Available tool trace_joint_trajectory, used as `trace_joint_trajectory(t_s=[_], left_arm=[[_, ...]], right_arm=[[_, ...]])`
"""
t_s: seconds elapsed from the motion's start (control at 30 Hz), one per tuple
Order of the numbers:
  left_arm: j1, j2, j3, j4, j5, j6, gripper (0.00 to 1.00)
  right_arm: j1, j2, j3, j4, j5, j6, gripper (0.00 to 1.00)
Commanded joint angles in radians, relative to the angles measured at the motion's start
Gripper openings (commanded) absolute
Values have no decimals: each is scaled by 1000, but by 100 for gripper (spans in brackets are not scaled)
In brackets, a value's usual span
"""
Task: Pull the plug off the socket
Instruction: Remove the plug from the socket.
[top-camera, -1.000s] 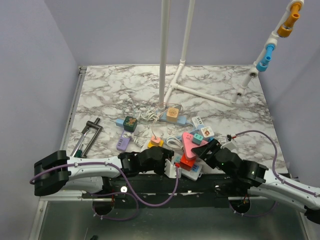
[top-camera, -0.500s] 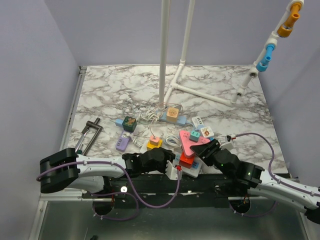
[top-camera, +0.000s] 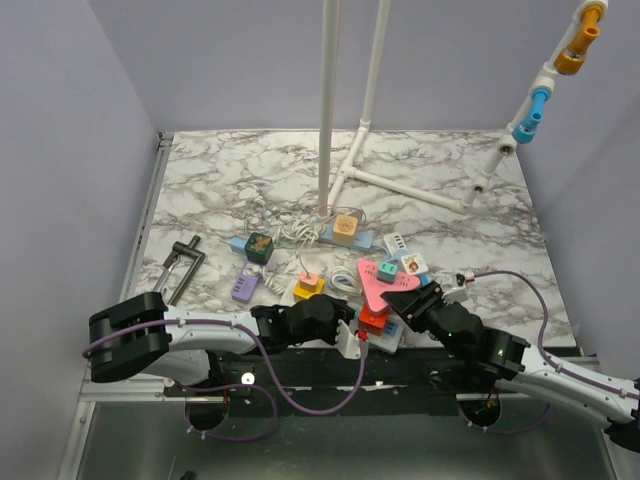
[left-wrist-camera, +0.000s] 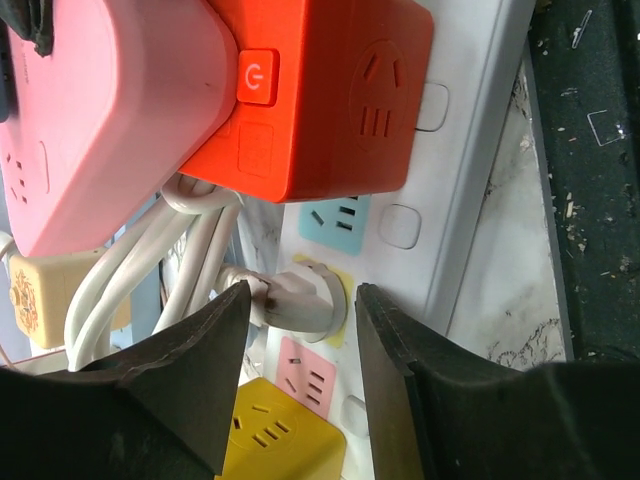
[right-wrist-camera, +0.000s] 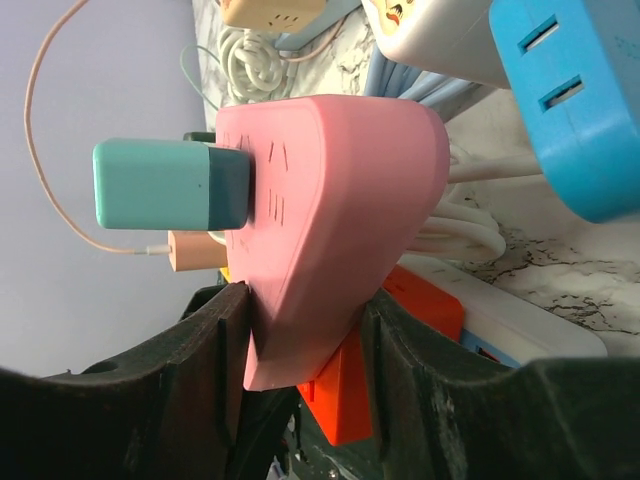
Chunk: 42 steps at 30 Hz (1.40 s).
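Note:
A white plug (left-wrist-camera: 300, 300) sits in a yellow-backed socket of the white power strip (left-wrist-camera: 480, 150). My left gripper (left-wrist-camera: 302, 295) is open, its jaws on either side of the plug; one finger is at the plug's cord end, the other stands just off it. An orange cube adapter (left-wrist-camera: 320, 90) is plugged into the strip further along. My right gripper (right-wrist-camera: 305, 310) is shut on the pink triangular adapter (right-wrist-camera: 330, 200), which sits on the orange cube (right-wrist-camera: 420, 310). In the top view both grippers, left (top-camera: 335, 318) and right (top-camera: 400, 300), meet at the strip (top-camera: 352, 345) by the near edge.
A teal charger (right-wrist-camera: 165, 185) sticks out of the pink adapter. A blue socket block (right-wrist-camera: 570, 110), a yellow cube (left-wrist-camera: 280, 430) and coiled white cables (left-wrist-camera: 150, 270) crowd round. Further back lie other adapters (top-camera: 345, 230), a black clamp (top-camera: 178, 268) and a white pipe frame (top-camera: 350, 150).
The left arm has reached slightly lower toward the strip. The right gripper, holding the pink adapter, has shifted slightly left and away with it.

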Motion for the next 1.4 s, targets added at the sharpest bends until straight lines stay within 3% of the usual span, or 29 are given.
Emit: trace_joint_trajectory(t_s=[0.0, 0.37, 0.83, 1.37], left_arm=[[-10, 31, 31, -42, 17, 9, 47], [-31, 44, 0, -18, 50, 36, 43], [-54, 99, -10, 7, 69, 92, 41], [-63, 109, -21, -67, 148, 108, 39]], right_arm=[[6, -47, -25, 42, 41, 4, 24], [5, -162, -57, 80, 39, 28, 1], [6, -213, -112, 195, -7, 121, 1], [6, -253, -110, 175, -21, 194, 1]])
